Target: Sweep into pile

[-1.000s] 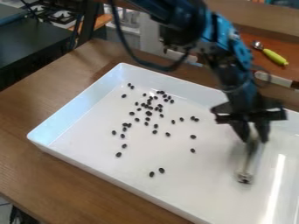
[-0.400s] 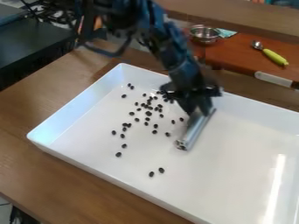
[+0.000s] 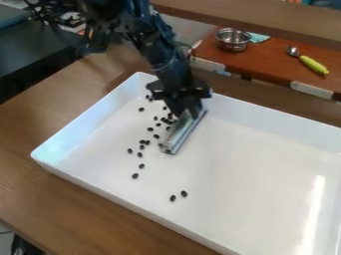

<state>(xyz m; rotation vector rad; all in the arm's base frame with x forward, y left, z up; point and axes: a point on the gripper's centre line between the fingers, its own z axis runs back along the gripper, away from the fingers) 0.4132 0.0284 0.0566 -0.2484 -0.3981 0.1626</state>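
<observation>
The fingers [image 3: 186,105] grip a tilted metal scraper [image 3: 181,133] in the white tray [image 3: 246,189], black beans [image 3: 150,129] scattered near them, 2 well apart from the fingers.

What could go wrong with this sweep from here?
Two dark beans sit apart toward the tray's near side, beyond the lower end of the metallic sweeping tool; a sweep along this line would probably miss them.

Another bean lies right at that lower end and might slip around it.

The hand is close to the tray's far wall, so it could bump it.
</observation>
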